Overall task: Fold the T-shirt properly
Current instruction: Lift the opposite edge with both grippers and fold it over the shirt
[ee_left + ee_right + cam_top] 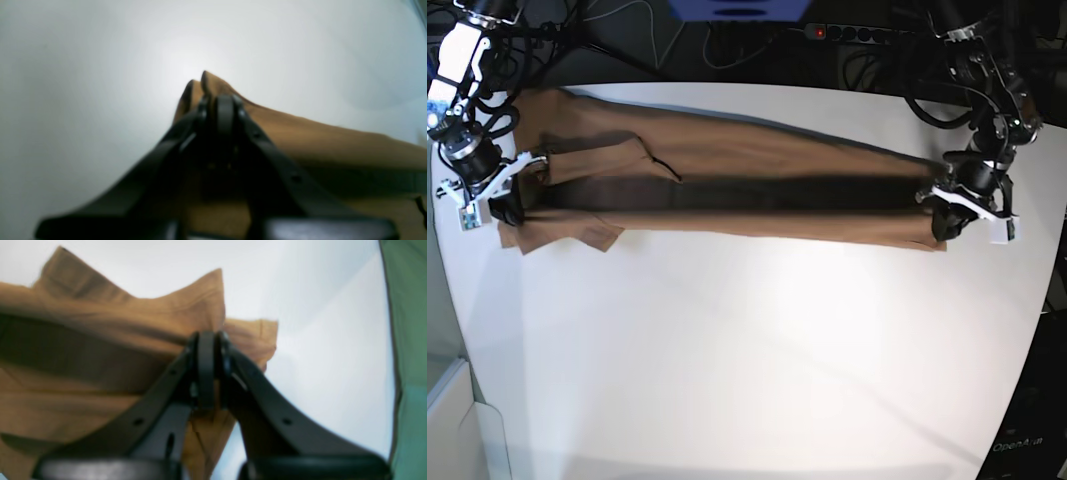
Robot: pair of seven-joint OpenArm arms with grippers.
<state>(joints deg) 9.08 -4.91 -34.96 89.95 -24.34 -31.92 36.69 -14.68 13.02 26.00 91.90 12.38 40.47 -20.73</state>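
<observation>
**Tan shirt pulled long between two arms**

The T-shirt (727, 175) lies stretched in a long, narrow band across the far half of the white counter (757, 340), running almost from one side edge to the other. A dark shadowed crease runs lengthwise through the middle of it, where the cloth seems lifted or doubled over itself.

At the end seen on the right of the base view, the left end effector (939, 222) is clamped together on the shirt's edge. From its wrist camera the black fingers (224, 113) meet tight, with a small peak of tan cloth poking up just past their tips and the rest of the fabric trailing off to the side.

At the opposite end, the right end effector (507, 208) is likewise pinched shut on the shirt. Its wrist view shows the fingers (206, 366) pressed together with bunched folds of cloth around them, a sleeve corner sticking out beside the tips.

Cables and a power strip (867, 32) sit beyond the counter's far edge
</observation>
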